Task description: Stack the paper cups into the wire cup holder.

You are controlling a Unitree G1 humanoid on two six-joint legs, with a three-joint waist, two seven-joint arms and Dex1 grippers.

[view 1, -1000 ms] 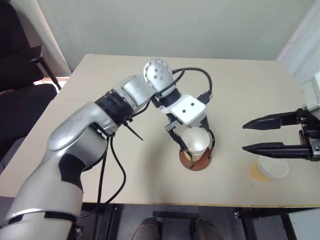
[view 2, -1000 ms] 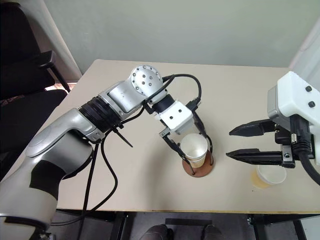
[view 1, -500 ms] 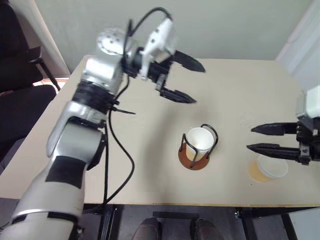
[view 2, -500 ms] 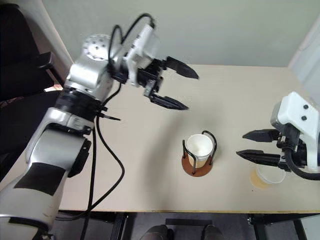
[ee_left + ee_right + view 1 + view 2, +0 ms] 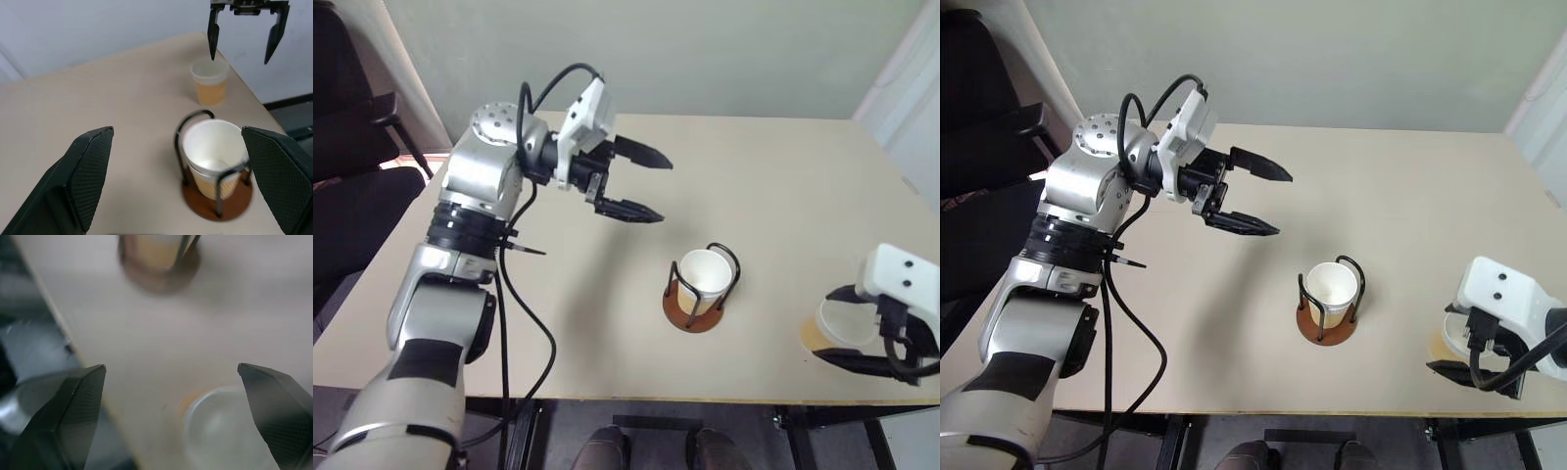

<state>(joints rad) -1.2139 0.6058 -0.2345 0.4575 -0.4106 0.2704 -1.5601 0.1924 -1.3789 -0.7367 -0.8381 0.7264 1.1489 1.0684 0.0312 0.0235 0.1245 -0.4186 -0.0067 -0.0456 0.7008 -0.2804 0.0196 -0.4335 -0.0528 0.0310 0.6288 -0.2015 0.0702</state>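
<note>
Standing near the middle of the beige worktop (image 5: 783, 176), the wire cup holder (image 5: 701, 299) has a round reddish-brown base with thin black wire loops rising from it. A paper cup (image 5: 704, 276) sits upright inside the loops, its white mouth open to the top; in the left wrist view a second rim line shows just under the top one, so more than one cup may be nested there, though I cannot tell for sure.

Another paper cup (image 5: 837, 326) stands upright on its own near the worktop's right front corner, well apart from the holder. It is tan-yellow outside and white at the rim.

Over the far left part of the worktop hangs the left claw (image 5: 641, 186), well apart from the holder, with its two black fingers spread wide and nothing between them.

Low at the right front corner, the right claw (image 5: 247, 36) hangs over the lone cup. Its fingers are spread wide and point down, one toward the cup's rim and the other well to the right of it, as seen from the left wrist view. Whether a fingertip touches the cup cannot be told.

A black chair (image 5: 352, 147) stands beyond the worktop's left edge.
</note>
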